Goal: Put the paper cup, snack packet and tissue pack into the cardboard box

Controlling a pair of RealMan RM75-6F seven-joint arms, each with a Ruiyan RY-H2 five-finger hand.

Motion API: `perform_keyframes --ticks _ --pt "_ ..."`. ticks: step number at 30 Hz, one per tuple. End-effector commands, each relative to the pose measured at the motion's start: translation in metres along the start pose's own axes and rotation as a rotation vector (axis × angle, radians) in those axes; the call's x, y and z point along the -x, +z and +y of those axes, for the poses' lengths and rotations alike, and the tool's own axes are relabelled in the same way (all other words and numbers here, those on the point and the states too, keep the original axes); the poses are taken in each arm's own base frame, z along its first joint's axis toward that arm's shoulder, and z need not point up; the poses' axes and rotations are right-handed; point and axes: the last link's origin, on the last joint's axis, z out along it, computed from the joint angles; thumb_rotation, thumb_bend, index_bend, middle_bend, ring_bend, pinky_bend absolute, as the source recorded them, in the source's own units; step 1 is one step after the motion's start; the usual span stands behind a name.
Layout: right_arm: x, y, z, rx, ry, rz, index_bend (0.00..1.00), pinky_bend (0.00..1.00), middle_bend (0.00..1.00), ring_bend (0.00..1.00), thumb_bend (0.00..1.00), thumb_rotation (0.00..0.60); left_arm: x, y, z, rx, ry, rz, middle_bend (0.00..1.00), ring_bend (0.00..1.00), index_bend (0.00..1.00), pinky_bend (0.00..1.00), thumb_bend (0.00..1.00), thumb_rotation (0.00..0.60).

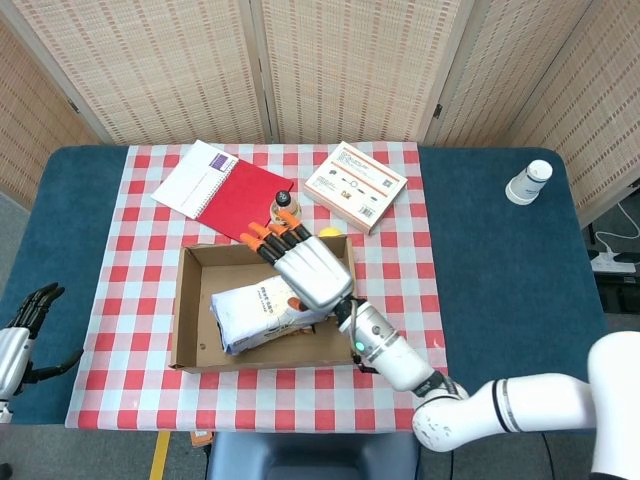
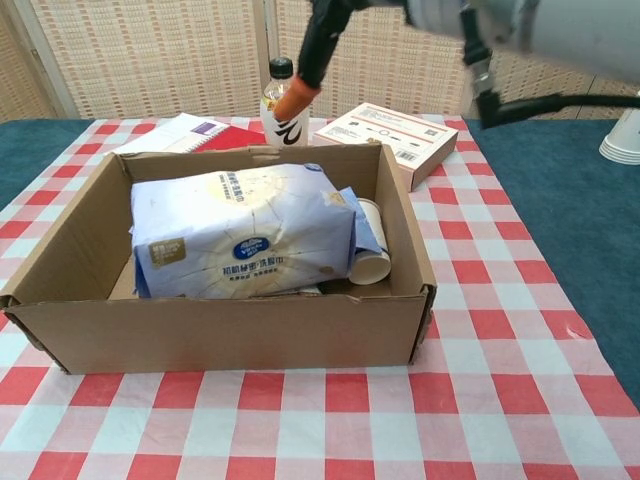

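Observation:
The pale blue tissue pack (image 2: 250, 240) (image 1: 258, 313) lies flat inside the cardboard box (image 2: 230, 335) (image 1: 185, 300). It covers the snack packet, which is hidden in both views. The paper cup (image 2: 368, 252) lies on its side at the pack's right end. My right hand (image 1: 305, 265) hovers above the box's right half with fingers spread, holding nothing; one orange-tipped finger (image 2: 305, 75) shows at the top of the chest view. My left hand (image 1: 30, 310) hangs off the table's left edge, holding nothing.
Behind the box stand a small bottle (image 2: 279, 105) (image 1: 284, 210), a red notebook (image 1: 225, 190) and a white-and-orange flat box (image 1: 355, 185) (image 2: 392, 135). A second white cup (image 1: 528, 182) sits upside down at the far right on the blue cloth.

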Motion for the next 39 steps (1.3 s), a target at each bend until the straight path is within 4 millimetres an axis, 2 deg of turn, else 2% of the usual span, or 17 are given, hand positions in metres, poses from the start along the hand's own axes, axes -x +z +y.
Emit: perform_keyframes --ticks 1,4,9,13,18,22,25,31,39 --pt "-0.024 -0.035 0.039 0.101 -0.114 0.050 0.00 0.00 0.00 0.00 0.00 0.600 0.002 0.001 0.001 0.002 0.002 -0.006 0.03 0.00 0.09 0.23 0.23 0.600" --pt "-0.031 -0.065 0.074 0.199 -0.182 0.051 0.00 0.00 0.00 0.00 0.00 0.600 0.004 0.001 0.003 0.007 0.006 -0.013 0.03 0.00 0.09 0.23 0.23 0.600" --pt "-0.031 -0.108 0.132 0.345 -0.202 0.040 0.00 0.00 0.00 0.00 0.00 0.600 0.006 0.000 0.005 0.012 0.013 -0.016 0.03 0.00 0.09 0.23 0.23 0.600" --pt "-0.020 -0.144 0.172 0.422 -0.216 0.028 0.00 0.00 0.00 0.00 0.00 0.600 0.007 0.000 0.006 0.013 0.022 -0.018 0.03 0.00 0.09 0.23 0.23 0.600" --pt "-0.003 -0.189 0.208 0.496 -0.226 0.015 0.00 0.00 0.00 0.00 0.00 0.600 0.006 0.001 0.004 0.006 0.023 -0.014 0.03 0.00 0.09 0.23 0.23 0.600" --pt "0.020 -0.227 0.238 0.586 -0.203 -0.028 0.00 0.00 0.00 0.00 0.00 0.600 0.007 0.001 0.003 0.001 0.030 -0.017 0.03 0.00 0.09 0.23 0.23 0.600" --pt "0.033 -0.249 0.256 0.632 -0.172 -0.042 0.00 0.00 0.00 0.00 0.00 0.600 0.006 0.002 0.001 -0.006 0.033 -0.012 0.03 0.00 0.09 0.23 0.23 0.600" --pt "0.047 -0.273 0.282 0.667 -0.185 -0.019 0.00 0.00 0.00 0.00 0.00 0.600 0.001 0.001 -0.002 -0.019 0.033 0.011 0.03 0.00 0.09 0.23 0.23 0.600" --pt "0.057 -0.276 0.312 0.719 -0.166 0.010 0.00 0.00 0.00 0.00 0.00 0.600 0.007 0.004 -0.001 -0.019 0.045 -0.008 0.03 0.00 0.09 0.23 0.23 0.600"
